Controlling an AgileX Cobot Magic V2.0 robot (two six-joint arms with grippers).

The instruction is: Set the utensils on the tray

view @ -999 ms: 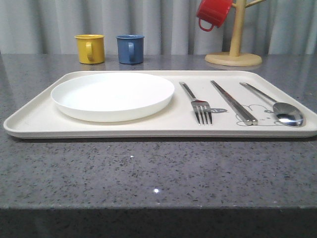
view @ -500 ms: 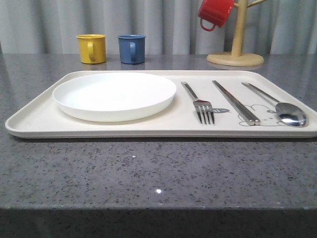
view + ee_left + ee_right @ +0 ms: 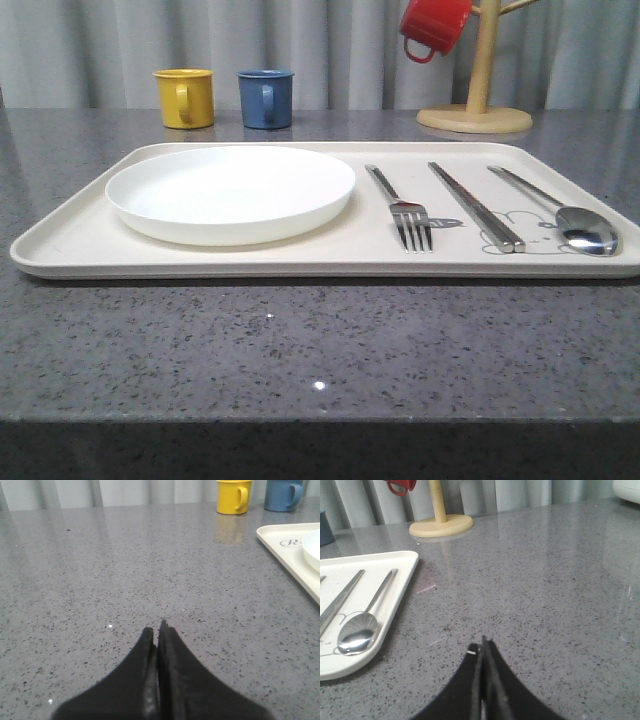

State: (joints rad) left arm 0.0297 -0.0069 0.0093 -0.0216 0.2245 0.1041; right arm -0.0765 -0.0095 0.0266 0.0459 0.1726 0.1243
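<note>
The cream tray (image 3: 80, 245) lies across the grey table. On it rest a round white plate (image 3: 230, 190) at the left, then a steel fork (image 3: 400, 207), a pair of chopsticks (image 3: 476, 205) and a spoon (image 3: 560, 212) side by side at the right. My left gripper (image 3: 156, 628) is shut and empty over bare table, to the left of the tray (image 3: 285, 547). My right gripper (image 3: 482, 645) is shut and empty over bare table, to the right of the tray (image 3: 395, 597), where the spoon (image 3: 362, 625) lies near the rim.
A yellow mug (image 3: 185, 97) and a blue mug (image 3: 266, 97) stand behind the tray. At the back right a wooden mug stand (image 3: 475, 118) carries a red mug (image 3: 432, 25). A curtain closes off the back.
The front view has not shifted between one second ago and now; the tray and its contents lie as before.
</note>
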